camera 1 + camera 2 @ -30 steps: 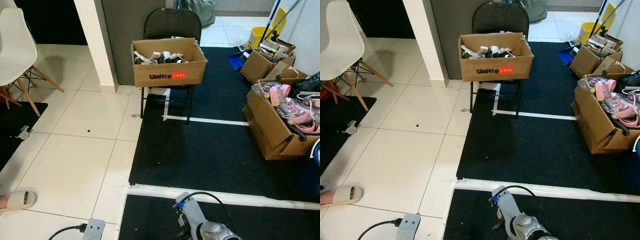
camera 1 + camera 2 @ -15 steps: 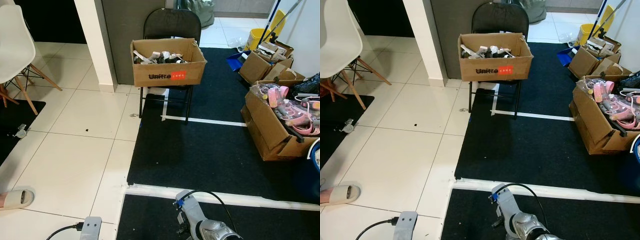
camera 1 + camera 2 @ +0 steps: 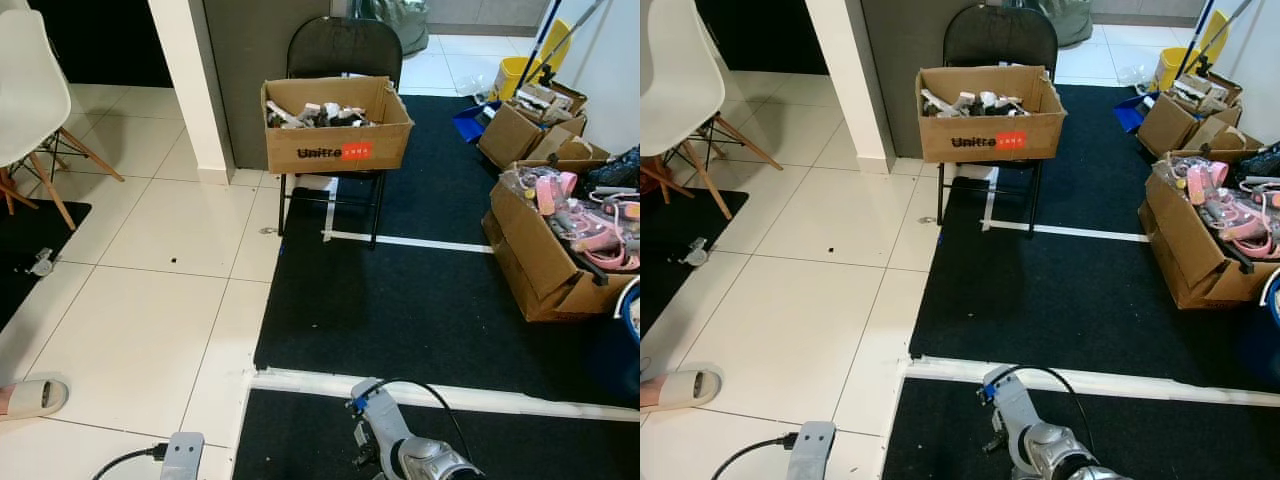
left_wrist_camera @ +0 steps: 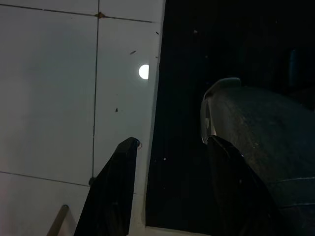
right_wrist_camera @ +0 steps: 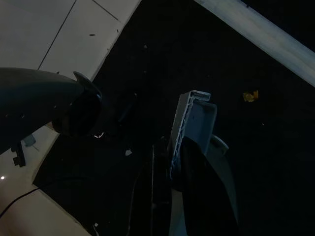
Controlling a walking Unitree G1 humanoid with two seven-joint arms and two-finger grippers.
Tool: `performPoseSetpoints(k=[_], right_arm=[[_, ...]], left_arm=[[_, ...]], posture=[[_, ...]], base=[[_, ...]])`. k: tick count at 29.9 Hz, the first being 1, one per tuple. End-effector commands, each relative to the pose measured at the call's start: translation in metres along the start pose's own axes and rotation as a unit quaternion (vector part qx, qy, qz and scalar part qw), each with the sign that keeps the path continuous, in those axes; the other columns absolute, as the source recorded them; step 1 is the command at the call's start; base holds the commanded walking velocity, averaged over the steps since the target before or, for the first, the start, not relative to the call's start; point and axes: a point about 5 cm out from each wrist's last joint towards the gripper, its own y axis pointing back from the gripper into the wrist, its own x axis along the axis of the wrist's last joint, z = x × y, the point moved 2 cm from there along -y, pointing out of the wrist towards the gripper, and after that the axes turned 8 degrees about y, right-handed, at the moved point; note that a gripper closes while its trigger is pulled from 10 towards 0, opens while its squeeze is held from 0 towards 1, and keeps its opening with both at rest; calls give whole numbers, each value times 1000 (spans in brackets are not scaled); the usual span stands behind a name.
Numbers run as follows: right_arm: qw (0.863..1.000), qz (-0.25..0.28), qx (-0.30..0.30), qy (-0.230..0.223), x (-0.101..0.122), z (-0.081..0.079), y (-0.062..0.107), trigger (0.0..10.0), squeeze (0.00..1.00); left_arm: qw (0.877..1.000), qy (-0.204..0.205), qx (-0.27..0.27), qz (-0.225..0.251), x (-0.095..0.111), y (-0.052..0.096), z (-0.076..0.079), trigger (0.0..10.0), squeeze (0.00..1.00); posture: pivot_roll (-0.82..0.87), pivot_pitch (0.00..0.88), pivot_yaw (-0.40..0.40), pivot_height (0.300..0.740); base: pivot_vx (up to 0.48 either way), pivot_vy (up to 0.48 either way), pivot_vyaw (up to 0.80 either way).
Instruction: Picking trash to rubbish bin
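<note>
— What is seen across the floor?

— A black carpet (image 3: 420, 300) crossed by white tape lines is laid to the right, and white tiled floor (image 3: 140, 330) is seen to the left. At the far middle a black folding chair (image 3: 345, 45) is stood on the carpet's edge, and a printed cardboard box (image 3: 340, 150) full of mixed scraps is set on its seat. An open carton (image 3: 530, 270) of pink items is placed at the right, a white chair (image 3: 25, 90) at the far left, a yellow bucket (image 3: 515, 70) at the far right. A slipper (image 3: 30, 397) and the robot's left arm are found near left.

— And the grippers?

— The left gripper (image 4: 172, 142) is held low over the line where tile meets carpet, its fingers spread with nothing between them. The right gripper (image 5: 170, 147) is hung above the carpet; a pale ribbed piece (image 5: 197, 115) is seen at its tips, but whether it is gripped cannot be told.

— Where is the trash?

— A small yellow scrap (image 5: 250, 96) is left lying on the carpet, apart from the right gripper, near a tape line.
</note>
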Motion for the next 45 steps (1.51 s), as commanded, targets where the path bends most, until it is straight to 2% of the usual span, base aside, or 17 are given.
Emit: performPoseSetpoints(k=[1,3,8,9,10,13,16,19,22,26,28,31,33,36,39,42,45], right_arm=[[1000,-3,4,-6,-1,-2,-1,10000,0],[1000,-3,4,-6,-1,-2,-1,10000,0],[999,39,-15,-8,24,9,0,10000,0],[998,52,-18,-1,34,11,1,10000,0],[996,78,-30,16,55,15,1,10000,0],[995,85,-38,44,70,19,2,10000,0],[994,98,-29,44,78,18,3,10000,0],[994,99,-31,28,82,21,4,10000,0],[993,114,-38,-7,94,23,5,10000,0],[991,127,-36,-24,105,21,5,10000,0],[985,159,-44,-55,125,27,10,10000,0],[983,172,-58,-29,139,30,14,10000,0],[984,167,-55,-14,140,27,12,10000,0],[988,142,-44,39,132,13,6,10000,0],[990,136,-31,37,126,5,2,10000,0],[992,116,-29,42,108,2,-1,10000,0],[993,108,-38,24,97,5,-1,10000,0]], left_arm=[[1000,8,-21,-18,-12,0,14,10000,0],[1000,8,-21,-18,-12,0,14,10000,0],[1000,9,6,19,9,-1,0,10000,0],[999,38,18,30,16,-1,-4,10000,0],[994,85,35,62,34,-2,-11,10000,0],[990,107,39,86,49,-2,-12,10000,0],[988,112,38,95,56,-2,-13,10000,0],[984,137,36,108,63,-2,-16,10000,0],[975,176,50,128,72,2,-31,10000,0],[975,166,54,138,80,3,-37,10000,0],[978,143,52,145,86,4,-39,10000,0],[978,134,51,150,90,5,-42,10000,0],[978,131,53,151,90,6,-44,10000,0],[979,118,57,154,89,8,-48,10000,0],[980,97,65,161,91,10,-54,10000,0],[972,121,82,184,94,15,-68,10000,0],[970,129,93,184,88,17,-74,10000,0]], posture=[[50,57,-1,740],[50,57,-1,740],[61,72,-14,740],[62,70,-18,740],[67,49,-25,740],[78,42,-27,740],[84,29,-30,740],[92,35,-31,740],[100,7,-25,740],[113,7,-19,740],[116,3,-8,740],[117,0,0,740],[112,8,5,740],[112,31,5,740],[151,91,-19,740],[169,131,-27,740],[175,146,-28,740]], base=[[0,0,0],[0,0,0],[0,0,0],[0,0,0],[0,0,0],[0,0,0],[0,0,0],[0,0,0],[0,0,0],[0,0,0],[0,0,0],[0,0,0],[0,0,0],[0,0,0],[0,0,0],[0,0,0],[0,0,0]])
